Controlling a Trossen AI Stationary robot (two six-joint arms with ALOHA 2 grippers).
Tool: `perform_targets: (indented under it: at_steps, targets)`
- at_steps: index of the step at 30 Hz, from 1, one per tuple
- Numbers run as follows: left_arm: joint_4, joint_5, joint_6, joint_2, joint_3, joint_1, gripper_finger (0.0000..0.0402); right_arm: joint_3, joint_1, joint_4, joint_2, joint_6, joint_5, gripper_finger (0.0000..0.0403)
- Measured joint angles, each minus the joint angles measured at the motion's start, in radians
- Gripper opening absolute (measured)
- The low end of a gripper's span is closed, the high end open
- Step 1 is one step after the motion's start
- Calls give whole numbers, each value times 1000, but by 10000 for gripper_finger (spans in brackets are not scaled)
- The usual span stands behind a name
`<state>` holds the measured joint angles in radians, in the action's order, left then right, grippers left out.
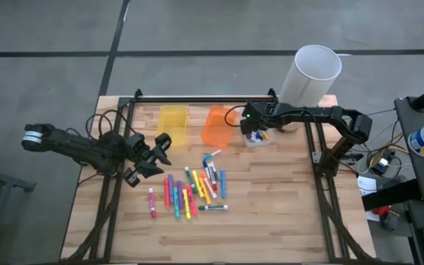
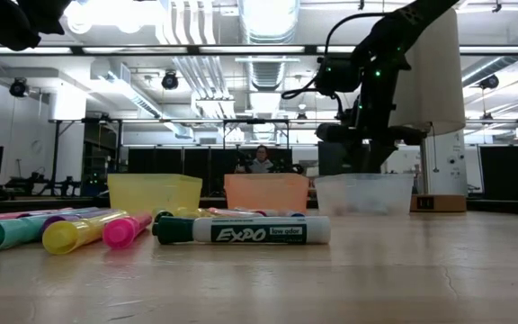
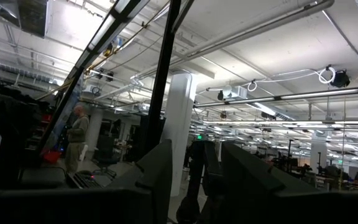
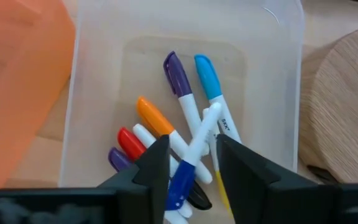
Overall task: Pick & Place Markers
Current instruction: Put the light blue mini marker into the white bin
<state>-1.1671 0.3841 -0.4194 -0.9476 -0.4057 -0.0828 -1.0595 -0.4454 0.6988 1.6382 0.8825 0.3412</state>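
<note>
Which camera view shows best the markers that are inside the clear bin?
The right wrist view: it looks straight down into the clear bin at its markers. The high view shows them tiny under the right gripper; the low view blurs them; the left wrist view misses them.

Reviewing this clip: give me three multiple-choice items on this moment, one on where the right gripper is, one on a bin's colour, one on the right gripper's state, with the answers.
1. Where is the right gripper?
A. Over the clear bin
B. Over the yellow bin
C. Over the loose markers on the table

2. What colour is the bin standing between the yellow bin and the clear one?
A. Green
B. Orange
C. Blue

3. What is the right gripper's state?
A. Shut tight on a red marker
B. Open, a blue-capped marker between its fingers
C. Out of sight

Answers:
1 A: the right wrist view looks straight down into the clear bin.
2 B: the orange bin sits in the middle of the row.
3 B: the fingers stand apart on either side of the marker.
</note>
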Motion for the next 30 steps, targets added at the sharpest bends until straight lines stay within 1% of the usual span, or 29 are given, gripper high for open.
perform_targets:
  at_steps: [4, 7, 10, 14, 17, 24, 26, 28, 30]
  targets:
    - [0, 0, 0, 0, 0, 0, 133, 0, 0, -6, 0, -4, 2, 167]
    - [0, 0, 0, 0, 0, 0, 133, -1, 0, -7, 0, -27, 2, 181]
    - [0, 0, 0, 0, 0, 0, 133, -17, 12, -7, 0, -38, 2, 188]
    - [0, 0, 0, 0, 0, 0, 133, -57, 54, -5, 0, -107, -3, 188]
    - [0, 0, 0, 0, 0, 0, 133, -95, 92, -7, 0, -195, -7, 184]
    - [0, 0, 0, 0, 0, 0, 133, -168, 187, -26, 0, -485, -13, 170]
    - [0, 0, 0, 0, 0, 0, 133, -178, 212, -72, 0, -555, -24, 165]
    - [0, 0, 0, 0, 0, 0, 133, -180, 236, -149, 0, -585, -31, 160]
    - [0, 0, 0, 0, 0, 0, 133, -179, 259, -237, 0, -645, -88, 155]
